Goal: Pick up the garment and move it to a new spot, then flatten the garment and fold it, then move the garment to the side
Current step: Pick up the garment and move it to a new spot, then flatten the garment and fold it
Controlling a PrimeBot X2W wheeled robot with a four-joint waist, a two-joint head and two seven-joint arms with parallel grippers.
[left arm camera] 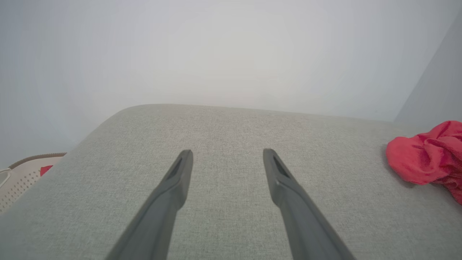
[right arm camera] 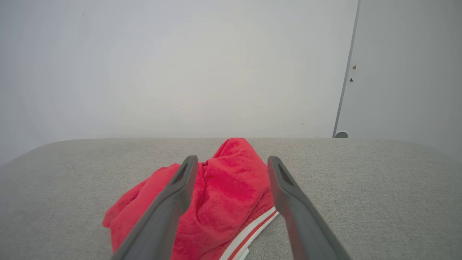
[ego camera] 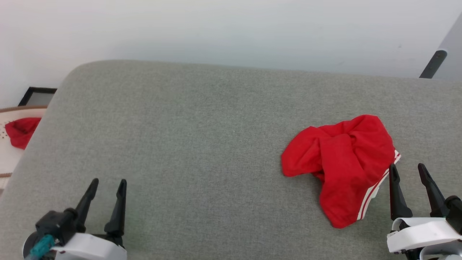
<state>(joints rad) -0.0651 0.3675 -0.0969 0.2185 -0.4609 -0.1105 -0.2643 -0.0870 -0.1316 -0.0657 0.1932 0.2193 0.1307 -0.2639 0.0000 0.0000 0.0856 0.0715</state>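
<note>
Garment (ego camera: 339,162) lying crumpled on right part of grey upholstered surface (ego camera: 180,144). Red body bunching up, white-and-red striped trim showing along near right edge. Right gripper (ego camera: 407,166) hovering just beside that trim, fingers standing wide apart, gripping nothing. In right wrist view, garment lying between and beyond spread fingers. Left gripper (ego camera: 109,181) hanging over bare near-left part of surface, well apart from garment, fingers likewise spread wide, empty. Red cloth (ego camera: 21,131) lying in pale basket (ego camera: 5,159) beyond surface's left edge.
</note>
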